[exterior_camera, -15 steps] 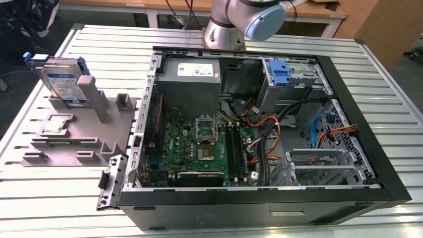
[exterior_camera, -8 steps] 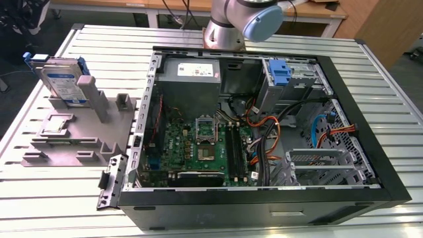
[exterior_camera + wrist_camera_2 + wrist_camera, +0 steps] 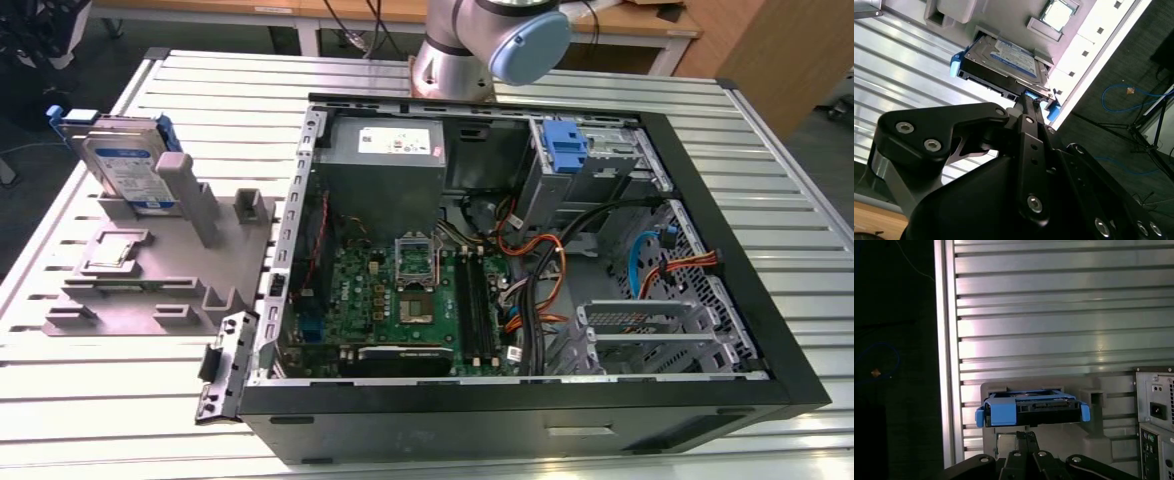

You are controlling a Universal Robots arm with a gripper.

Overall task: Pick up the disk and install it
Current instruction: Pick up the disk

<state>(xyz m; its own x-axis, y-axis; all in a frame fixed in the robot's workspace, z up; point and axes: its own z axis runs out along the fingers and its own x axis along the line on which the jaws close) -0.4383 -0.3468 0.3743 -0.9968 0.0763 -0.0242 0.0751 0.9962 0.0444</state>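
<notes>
End effector (image 3: 1026, 436) first: in both wrist views its dark fingers (image 3: 1027, 112) look drawn together at the tips, with nothing gripped between them. The end effector hangs over the disk (image 3: 1031, 410) (in the second wrist view the tips line up with the blue carrier's edge, but I cannot tell whether they touch it).

Over to the exterior view's left now. The disk (image 3: 124, 165) stands on edge in a slot of the grey fixture (image 3: 147, 285), with its white-and-blue label facing out and the blue frame round its edges. A grey post (image 3: 198, 205) stands just beside it. Lower on that fixture a small square silver chip (image 3: 118, 250) lies in its own recess, apart from the disk. All of it sits on the ribbed metal bench (image 3: 80, 400).

Moving to the middle: the open computer case (image 3: 534, 415) lies on its side just beside the fixture. The green motherboard (image 3: 400, 290) is showing, with the grey power supply (image 3: 387, 150) beyond it, and the arm (image 3: 487, 40) rises behind the case.

On to the exterior view's right: a narrow blue bracket (image 3: 567, 150) stands upright in its bay. Orange and black cables (image 3: 547, 270) trail across, and a perforated metal drive cage (image 3: 654, 330) sits near the case's corner.
</notes>
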